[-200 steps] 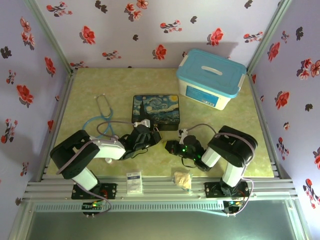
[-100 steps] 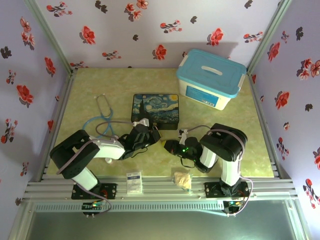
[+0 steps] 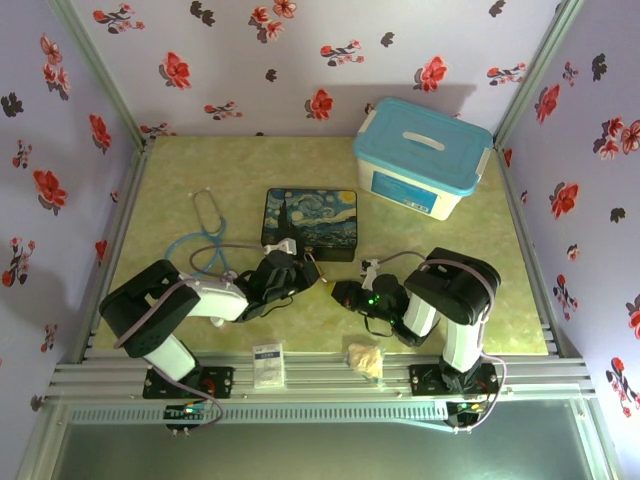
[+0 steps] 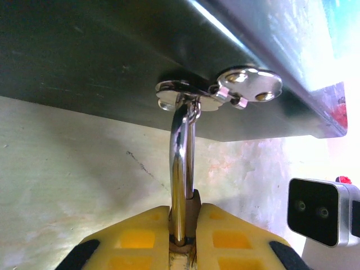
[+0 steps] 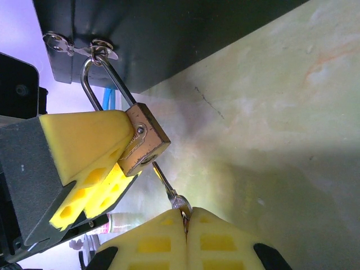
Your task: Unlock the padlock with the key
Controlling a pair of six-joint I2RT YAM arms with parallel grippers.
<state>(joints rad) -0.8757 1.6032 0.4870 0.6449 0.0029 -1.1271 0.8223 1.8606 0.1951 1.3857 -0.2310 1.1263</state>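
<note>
My right gripper (image 5: 185, 221) pinches the key (image 5: 166, 188), its shaft aimed at the keyhole of the padlock (image 5: 147, 138), which my left gripper (image 4: 183, 224) clamps.

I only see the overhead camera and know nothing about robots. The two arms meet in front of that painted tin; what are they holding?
Observer: The left end effector clamps a small brass padlock between its yellow pads.
Operator: Is it attached to anything?
Observer: Its silver shackle hooks through the latch on the near side of the tin.
Operator: And the other arm?
Observer: The right end effector pinches a tiny key whose tip meets the padlock's underside; whether it has gone in I cannot tell.
</note>
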